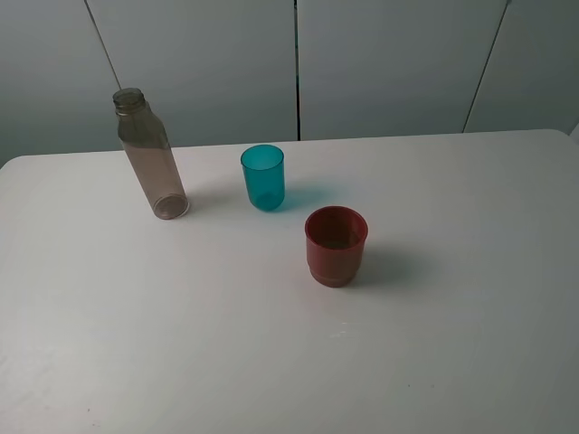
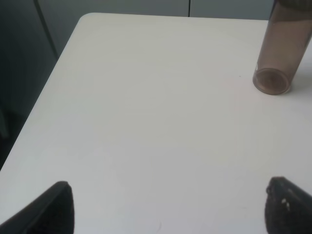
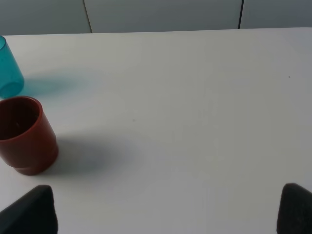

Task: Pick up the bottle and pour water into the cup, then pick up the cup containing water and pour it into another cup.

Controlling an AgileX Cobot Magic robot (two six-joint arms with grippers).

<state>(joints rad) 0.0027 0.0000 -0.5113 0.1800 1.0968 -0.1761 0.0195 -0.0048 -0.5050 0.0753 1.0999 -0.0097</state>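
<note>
Both the left gripper [image 2: 168,207] and right gripper [image 3: 168,209] sit wide apart with nothing in them, and honestly that tall uncapped bottle [image 1: 150,155] on the desk [image 1: 181,344], just beside the teal cup [image 1: 263,177] with the red cup [image 1: 336,245] near, looks easy to tip with an off-center grab.

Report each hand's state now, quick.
Left hand: open, holding nothing; the bottle stands apart from it.
Right hand: open, holding nothing; the red cup sits untouched.

Left gripper [image 2: 168,207]: two matte black fingertips [image 2: 48,209], rounded wedge shapes. Right gripper [image 3: 168,209]: same black, blunt fingertips [image 3: 31,212]. No markings legible.
</note>
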